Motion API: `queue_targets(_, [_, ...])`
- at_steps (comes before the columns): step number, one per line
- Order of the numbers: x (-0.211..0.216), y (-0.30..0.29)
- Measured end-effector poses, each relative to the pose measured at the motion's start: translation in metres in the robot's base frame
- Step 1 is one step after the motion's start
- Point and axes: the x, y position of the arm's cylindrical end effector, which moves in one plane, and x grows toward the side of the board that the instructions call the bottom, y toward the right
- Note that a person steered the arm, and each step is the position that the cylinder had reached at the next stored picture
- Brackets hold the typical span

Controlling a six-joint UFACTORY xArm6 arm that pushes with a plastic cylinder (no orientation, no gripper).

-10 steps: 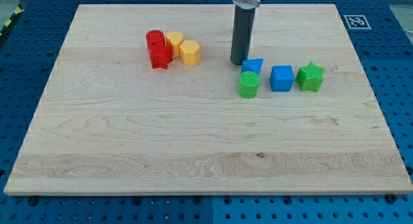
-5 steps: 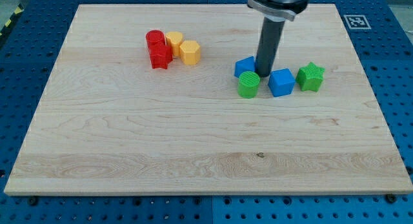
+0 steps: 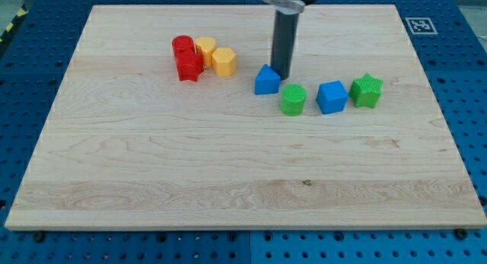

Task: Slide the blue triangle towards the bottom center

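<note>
A: My tip [image 3: 282, 73], a bare rod with no fingers to open or close, touches the blue triangle [image 3: 265, 81] at its upper right.

B: Risk?

A: Pushing from there could send it leftward, not down-centre. The green cylinder [image 3: 293, 100] sits just below-right; the blue cube [image 3: 332, 96] and green star [image 3: 366, 90] lie further right.

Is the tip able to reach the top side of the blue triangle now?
Probably yes. My tip sits at the blue triangle's upper right, seemingly touching it, and nothing stands between them; the green cylinder lies lower right, out of the way.
</note>
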Motion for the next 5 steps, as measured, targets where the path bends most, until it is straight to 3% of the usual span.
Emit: queue_targets(5, [0.016, -0.038])
